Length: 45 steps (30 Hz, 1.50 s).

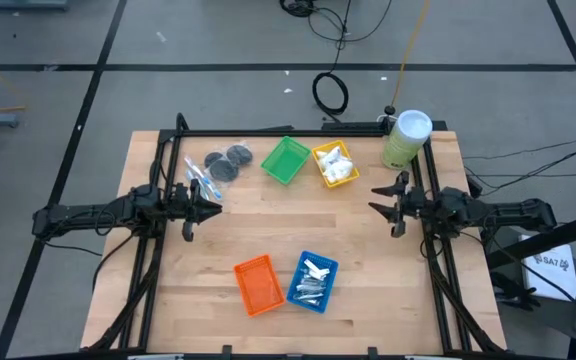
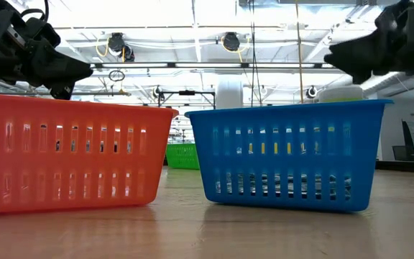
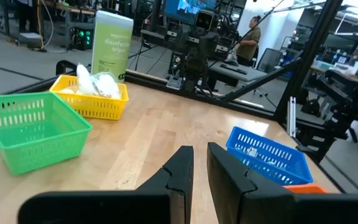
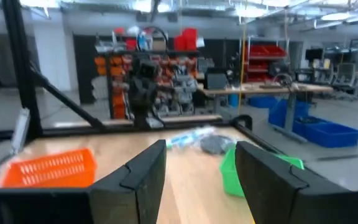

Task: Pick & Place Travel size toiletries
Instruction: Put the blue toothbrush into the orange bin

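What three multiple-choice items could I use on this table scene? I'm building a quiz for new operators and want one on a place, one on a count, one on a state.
1. Where do the dark grey discs lie?
A. In the orange tray
B. On the bare table, beside the green tray
C. In the blue tray

2. How many small plastic trays are on the table?
A. Two
B. Three
C. Four

3. What is in the orange tray?
A. Nothing
B. White packets
C. Silver tubes

Key:
1 B: in the high view the discs sit on the wood by the green tray, near the far left corner.
2 C: green, yellow, orange and blue trays show.
3 A: the orange tray shows only its own floor, while the silver tubes lie in the blue one.
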Available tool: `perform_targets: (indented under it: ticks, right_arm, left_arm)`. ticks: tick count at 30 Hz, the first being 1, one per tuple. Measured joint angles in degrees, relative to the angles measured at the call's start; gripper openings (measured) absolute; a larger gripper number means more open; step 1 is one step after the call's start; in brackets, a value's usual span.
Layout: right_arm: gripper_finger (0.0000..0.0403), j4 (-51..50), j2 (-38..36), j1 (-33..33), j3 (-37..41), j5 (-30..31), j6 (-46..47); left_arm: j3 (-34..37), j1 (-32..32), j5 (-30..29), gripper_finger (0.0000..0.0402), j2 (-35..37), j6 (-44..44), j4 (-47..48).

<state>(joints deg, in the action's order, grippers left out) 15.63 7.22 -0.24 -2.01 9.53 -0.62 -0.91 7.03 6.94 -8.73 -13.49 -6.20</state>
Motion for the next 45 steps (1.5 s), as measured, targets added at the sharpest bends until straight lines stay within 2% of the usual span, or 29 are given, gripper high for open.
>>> perform_targets:
  ticks: [6, 20, 24, 29, 32, 35, 40, 42, 45]
  right_arm:
    - [0.0180, -1.8, 0.2, 0.0, 0.9, -0.7, 2.8]
    - [0.0179, -3.9, 0.2, 0.0, 1.1, -0.7, 2.9]
    - [0.0176, -3.9, 0.2, 0.0, 1.1, -0.7, 2.9]
    - [0.0179, -3.9, 0.2, 0.0, 1.1, -0.7, 2.9]
    - [0.0180, -3.9, 0.2, 0.0, 1.1, -0.7, 2.9]
    - [0.0178, -3.9, 0.2, 0.0, 1.2, -0.7, 2.9]
    - [0.0177, -3.9, 0.2, 0.0, 1.2, -0.7, 2.9]
    - [0.0179, -3.9, 0.2, 0.0, 1.2, -0.7, 2.9]
    - [0.0180, -3.9, 0.2, 0.0, 1.2, -0.7, 2.9]
  left_arm:
    - [0.0, 0.0, -0.2, 0.0044, 0.0, -0.7, -0.5]
    - [0.0, 0.0, -3.2, 0.0044, -0.2, -0.3, -3.2]
    - [0.0, 0.0, -8.8, 0.0044, -0.2, -3.6, -4.5]
    - [-0.9, 0.0, -18.9, 0.0045, -0.3, -14.3, -4.6]
    - [-3.4, 0.0, -19.5, 0.0050, -1.5, -16.4, -4.6]
    - [-7.0, 0.0, -19.5, 0.0077, -4.9, -16.5, -4.5]
    - [-14.3, 0.0, -20.2, 0.0152, -16.2, -14.8, -2.1]
    - [-18.6, 0.0, -20.2, 0.0177, -21.1, -15.5, 5.1]
    - [-26.3, 0.0, -21.3, 0.0194, -28.6, -21.1, 22.0]
